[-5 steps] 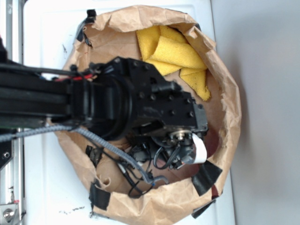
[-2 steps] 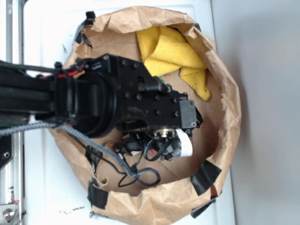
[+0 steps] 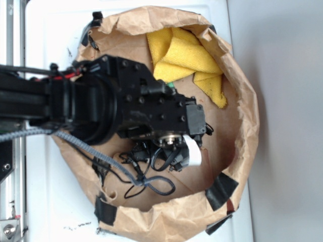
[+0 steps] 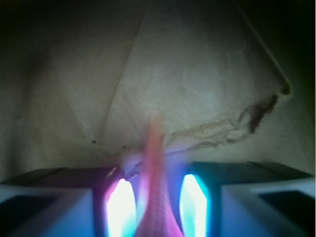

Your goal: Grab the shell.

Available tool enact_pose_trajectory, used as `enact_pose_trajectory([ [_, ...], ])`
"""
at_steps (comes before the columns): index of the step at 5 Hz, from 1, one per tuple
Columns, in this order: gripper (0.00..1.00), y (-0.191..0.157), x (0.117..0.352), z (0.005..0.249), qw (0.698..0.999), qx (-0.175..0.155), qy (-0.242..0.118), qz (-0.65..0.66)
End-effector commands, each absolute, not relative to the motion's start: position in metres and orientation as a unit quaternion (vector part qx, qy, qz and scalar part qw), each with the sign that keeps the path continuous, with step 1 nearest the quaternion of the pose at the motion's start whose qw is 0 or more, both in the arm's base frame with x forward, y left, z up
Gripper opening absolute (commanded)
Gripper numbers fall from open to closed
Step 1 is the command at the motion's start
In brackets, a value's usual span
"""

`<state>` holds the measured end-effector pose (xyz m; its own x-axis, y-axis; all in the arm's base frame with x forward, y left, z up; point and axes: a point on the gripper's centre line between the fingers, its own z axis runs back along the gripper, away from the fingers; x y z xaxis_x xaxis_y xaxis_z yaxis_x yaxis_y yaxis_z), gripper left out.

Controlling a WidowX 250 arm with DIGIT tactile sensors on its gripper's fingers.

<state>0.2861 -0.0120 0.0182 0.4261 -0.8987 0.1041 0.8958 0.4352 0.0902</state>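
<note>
The shell does not show in either view; the black arm covers much of the bag's floor. My gripper (image 3: 191,151) hangs inside the brown paper bag (image 3: 242,101), mostly hidden under the wrist in the exterior view. In the wrist view the gripper (image 4: 158,173) has its two fingers (image 4: 121,202) apart, glowing at the bottom edge. A blurred pink tapered strip (image 4: 155,197) stands between them without clearly touching either pad. Beyond them lies only creased bag paper with a torn brown-edged fold (image 4: 256,116).
A yellow cloth (image 3: 186,58) lies crumpled at the bag's top. A sliver of green (image 3: 172,84) peeks out beside it at the arm's edge. Black tape patches (image 3: 221,190) hold the bag's rim. Loose black cables (image 3: 151,181) hang below the wrist. The bag sits on a white surface (image 3: 50,45).
The arm has drawn back to the left and slightly up across the bag, uncovering more paper at the lower right.
</note>
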Motion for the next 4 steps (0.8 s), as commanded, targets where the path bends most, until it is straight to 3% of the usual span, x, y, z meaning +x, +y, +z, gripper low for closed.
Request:
enact_pose_trajectory([
  [1, 0.0, -0.002, 0.282, 0.028, 0.845, 0.028, -0.097, -0.525],
  [2, 0.0, -0.002, 0.282, 0.029, 0.845, 0.028, -0.097, -0.526],
  [3, 0.0, -0.002, 0.277, 0.045, 0.852, 0.045, -0.134, -0.505],
  [4, 0.0, -0.004, 0.268, 0.093, 0.854, 0.033, -0.188, -0.483],
])
